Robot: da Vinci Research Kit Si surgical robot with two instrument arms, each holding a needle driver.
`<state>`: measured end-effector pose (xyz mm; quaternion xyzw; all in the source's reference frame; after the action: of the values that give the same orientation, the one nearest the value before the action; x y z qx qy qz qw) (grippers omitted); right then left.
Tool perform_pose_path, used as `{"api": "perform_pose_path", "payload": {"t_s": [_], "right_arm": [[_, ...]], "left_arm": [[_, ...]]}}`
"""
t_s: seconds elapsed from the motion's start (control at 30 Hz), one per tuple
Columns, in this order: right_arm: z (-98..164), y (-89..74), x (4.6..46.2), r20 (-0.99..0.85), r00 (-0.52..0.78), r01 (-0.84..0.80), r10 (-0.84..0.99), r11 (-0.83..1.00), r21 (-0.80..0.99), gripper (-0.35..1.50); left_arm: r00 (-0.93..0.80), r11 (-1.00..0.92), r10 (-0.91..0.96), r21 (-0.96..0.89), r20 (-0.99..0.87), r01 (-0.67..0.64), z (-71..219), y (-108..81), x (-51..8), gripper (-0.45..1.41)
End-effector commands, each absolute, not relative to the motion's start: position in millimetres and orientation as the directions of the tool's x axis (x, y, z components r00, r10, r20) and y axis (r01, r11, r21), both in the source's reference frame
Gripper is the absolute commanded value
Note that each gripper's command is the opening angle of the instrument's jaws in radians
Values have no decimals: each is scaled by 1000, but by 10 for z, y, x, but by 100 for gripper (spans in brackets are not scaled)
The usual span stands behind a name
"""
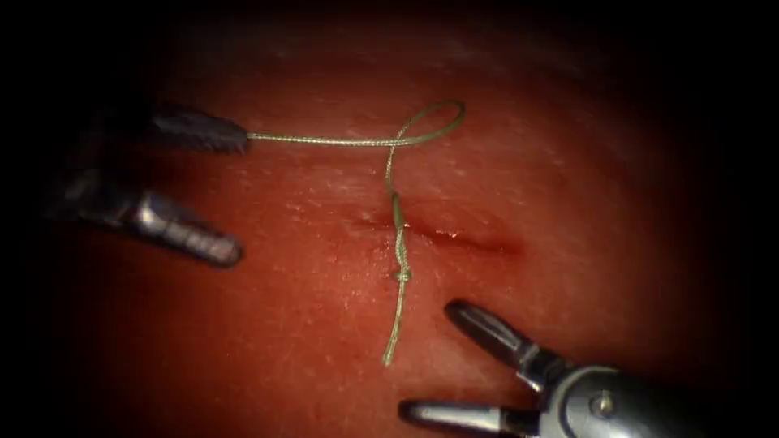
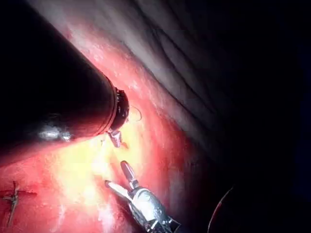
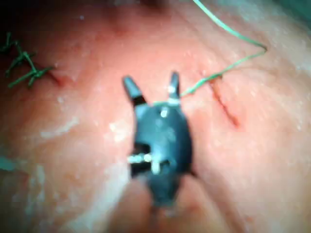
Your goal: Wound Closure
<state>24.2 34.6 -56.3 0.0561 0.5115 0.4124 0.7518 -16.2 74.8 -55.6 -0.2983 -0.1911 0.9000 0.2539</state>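
Reddened tissue [image 1: 268, 324] carries the knotted thread [image 1: 398, 243] across the cut [image 1: 462, 238]. Left fingers [image 1: 235, 195] spread, upper touching thread; right fingers [image 1: 426, 361] spread, empty. Keep tension gentle, I'd judge.

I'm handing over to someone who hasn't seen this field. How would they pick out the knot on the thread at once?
Find the short dark red cut across the middle of the reddish tissue. The thin green braided thread crosses the cut's left end, running from the left tool's upper jaw through a loop. Just below the cut sits the small green knot, the one thickened lump on the strand, above the free tail and left of the open right tool.
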Motion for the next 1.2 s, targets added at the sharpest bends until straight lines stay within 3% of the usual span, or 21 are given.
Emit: {"api": "perform_pose_path", "payload": {"t_s": [0.03, 0.27, 0.43, 0.67, 0.77, 0.8, 0.87, 1.1, 1.13, 1.17, 1.2], "right_arm": [[-557, 343, 249, -723, 136, -560, 678, 654, 508, 123], [-555, 340, 252, -723, 139, -559, 677, 657, 507, 123], [-555, 340, 252, -722, 142, -558, 677, 657, 507, 123], [-555, 340, 252, -722, 142, -558, 677, 657, 507, 123], [-555, 340, 252, -722, 142, -559, 677, 657, 507, 123], [-555, 340, 252, -722, 142, -559, 677, 657, 507, 123], [-555, 339, 253, -722, 142, -559, 677, 657, 506, 123], [-553, 337, 255, -724, 142, -559, 675, 658, 504, 123], [-553, 337, 255, -724, 142, -559, 675, 658, 504, 123], [-553, 337, 256, -724, 142, -559, 675, 658, 504, 123], [-553, 337, 256, -724, 142, -559, 675, 658, 504, 123]], "left_arm": [[-695, -797, 571, -496, -437, -344, -550, 749, -167, 73], [-763, -829, 541, -381, -355, -410, -500, 762, -191, 68], [-798, -844, 518, -336, -308, -418, -485, 774, -182, 46], [-836, -848, 491, -357, -247, -392, -457, 766, -186, 55], [-843, -842, 481, -396, -241, -368, -457, 758, -186, 37], [-842, -838, 480, -413, -247, -357, -460, 757, -185, -2], [-842, -837, 480, -418, -248, -354, -465, 759, -183, -35], [-828, -837, 487, -417, -276, -354, -473, 764, -184, -35], [-829, -838, 487, -414, -275, -355, -473, 765, -184, -22], [-828, -840, 489, -406, -275, -361, -472, 766, -185, 5], [-829, -842, 489, -398, -273, -365, -471, 767, -185, 15]]}}
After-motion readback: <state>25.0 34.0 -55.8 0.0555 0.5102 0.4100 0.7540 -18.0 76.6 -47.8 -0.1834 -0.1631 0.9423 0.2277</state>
